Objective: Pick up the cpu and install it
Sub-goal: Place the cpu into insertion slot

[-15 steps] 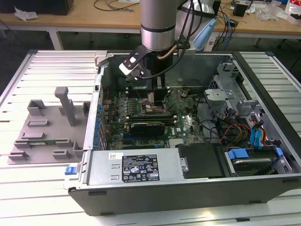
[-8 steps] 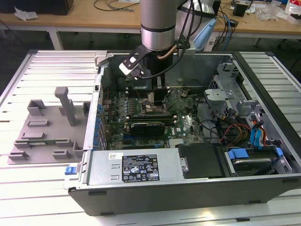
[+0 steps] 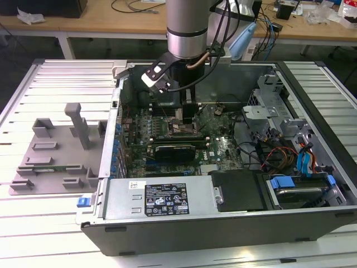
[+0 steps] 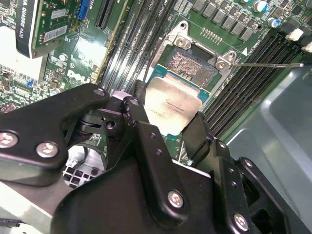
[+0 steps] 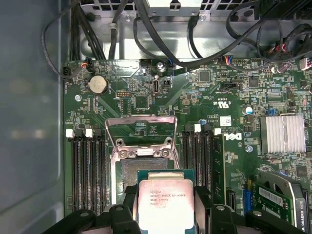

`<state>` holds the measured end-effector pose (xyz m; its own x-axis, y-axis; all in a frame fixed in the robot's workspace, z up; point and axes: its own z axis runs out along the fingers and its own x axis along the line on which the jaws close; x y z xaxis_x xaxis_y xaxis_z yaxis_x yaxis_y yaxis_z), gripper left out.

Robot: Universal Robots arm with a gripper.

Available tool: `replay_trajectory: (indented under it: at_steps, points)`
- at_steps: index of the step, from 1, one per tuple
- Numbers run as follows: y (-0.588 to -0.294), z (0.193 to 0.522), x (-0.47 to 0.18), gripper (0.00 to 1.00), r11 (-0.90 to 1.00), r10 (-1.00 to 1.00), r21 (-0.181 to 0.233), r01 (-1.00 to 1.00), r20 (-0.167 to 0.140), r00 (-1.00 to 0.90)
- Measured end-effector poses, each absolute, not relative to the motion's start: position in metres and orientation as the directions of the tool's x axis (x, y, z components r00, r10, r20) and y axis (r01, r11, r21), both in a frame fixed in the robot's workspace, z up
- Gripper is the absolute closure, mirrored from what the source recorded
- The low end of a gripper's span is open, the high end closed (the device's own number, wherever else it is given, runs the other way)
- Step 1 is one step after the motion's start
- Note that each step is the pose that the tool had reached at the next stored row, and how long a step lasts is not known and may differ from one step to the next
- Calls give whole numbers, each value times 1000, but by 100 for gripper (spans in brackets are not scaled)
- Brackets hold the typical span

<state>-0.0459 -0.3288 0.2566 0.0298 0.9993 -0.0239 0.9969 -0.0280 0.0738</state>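
Tool (image 4: 167, 117) around cpu (image 4: 170, 102), seemingly over socket (image 4: 192, 66)

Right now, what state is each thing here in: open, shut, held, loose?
cpu: gripped by two edges, partly over the socket, not seated.
end effector: shut on the cpu.
socket: open, contacts bare.
socket bracket: swung up, open.
retention lever: unlatched.
computer case: lying on its side, side panel off.
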Motion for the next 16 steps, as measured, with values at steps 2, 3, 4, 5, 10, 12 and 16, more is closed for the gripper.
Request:
replay_trajectory:
  at_steps: [2,3,4,5,10,12,16]
  points:
    - [-329,257,-46,45,-28,999,74,997,-24,30]
    - [-329,257,-46,45,-28,999,74,997,-24,30]
    - [-329,257,-46,45,-28,999,74,997,-24,30]
    - [-328,256,-46,45,-28,999,74,997,-24,30]
    - [-324,252,-46,45,-14,1000,74,997,-24,16]
    - [-322,249,-46,45,6,1000,74,997,-24,-4]
    - [-321,242,-46,45,22,1000,74,997,-24,-20]
